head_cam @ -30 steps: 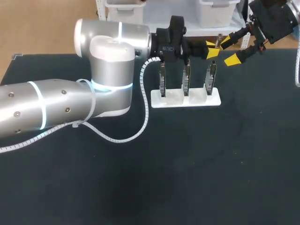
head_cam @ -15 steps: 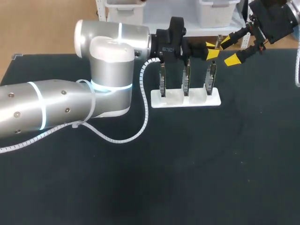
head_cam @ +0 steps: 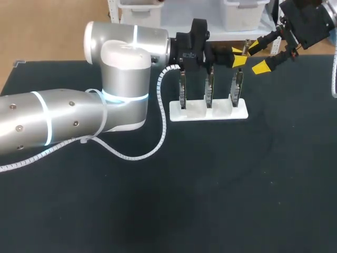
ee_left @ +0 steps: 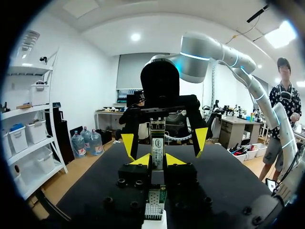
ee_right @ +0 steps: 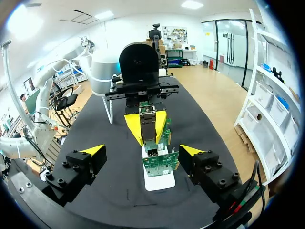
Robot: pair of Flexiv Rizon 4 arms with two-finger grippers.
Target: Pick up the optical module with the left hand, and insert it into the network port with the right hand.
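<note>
Left gripper (ee_left: 158, 161) clamps optical module (ee_left: 157, 142)

1. This is a robotics lab, at a bench set up for electronics work.
2. Two robot arms work at one table. The silver left arm (head_cam: 68, 116), with glowing blue rings and a white spiral-wrapped cable (head_cam: 158, 134), fills the left half of the head view. The black right gripper (head_cam: 308, 23) enters at the upper right.
3. The table (head_cam: 210, 200) has a plain black mat that fills most of the frame.
4. In the upper middle stands a white holder (head_cam: 208, 112) with three bare circuit boards (head_cam: 210, 84) upright in a row.
5. The left gripper (ee_left: 158, 161) pinches a small optical module (ee_left: 157, 143) between its yellow tips.
</note>
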